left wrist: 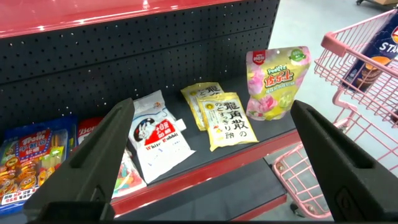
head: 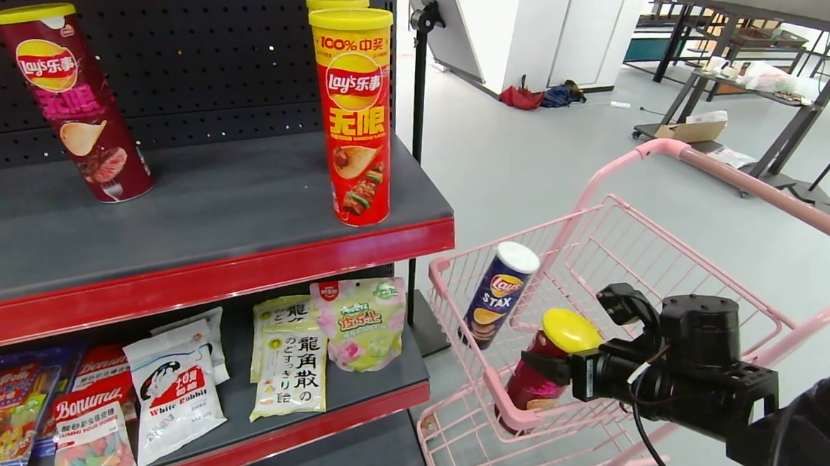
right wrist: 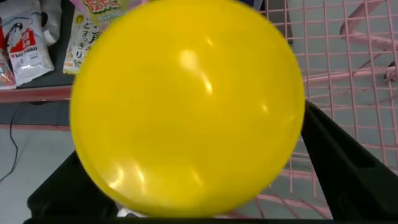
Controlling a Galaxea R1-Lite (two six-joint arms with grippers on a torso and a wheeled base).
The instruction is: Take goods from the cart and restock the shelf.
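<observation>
Right now the right gripper (head: 546, 371) is reaching into the pink cart (head: 758, 193), and its fingers (right wrist: 348, 168) are open around a maroon can (head: 531, 395), on both sides just under its yellow lid (right wrist: 186, 106). That can is sitting at the near front corner of the basket, leaning a little, with its base hidden behind the cart rim. Just beside it, a blue can (head: 498, 294) with a white lid is leaning against the cart's front wall.

Up on the top shelf (head: 232, 202), 3 cans are standing: a second maroon can (head: 74, 101) far over to the left, a red can (head: 356, 116) near the front right corner, and another yellow lid (head: 337, 1) peeking out directly behind the red one.

Meanwhile the left gripper (left wrist: 212, 106) is hovering in front of the lower shelf (left wrist: 205, 162), its fingers (left wrist: 93, 168) spread wide and holding nothing. On that lower shelf, a white bag (left wrist: 155, 134) is leaning back, 2 yellow packets (left wrist: 230, 121) are overlapping each other, and a pink and green pouch (left wrist: 277, 84) is standing upright against the pegboard at the end nearest the cart.
</observation>
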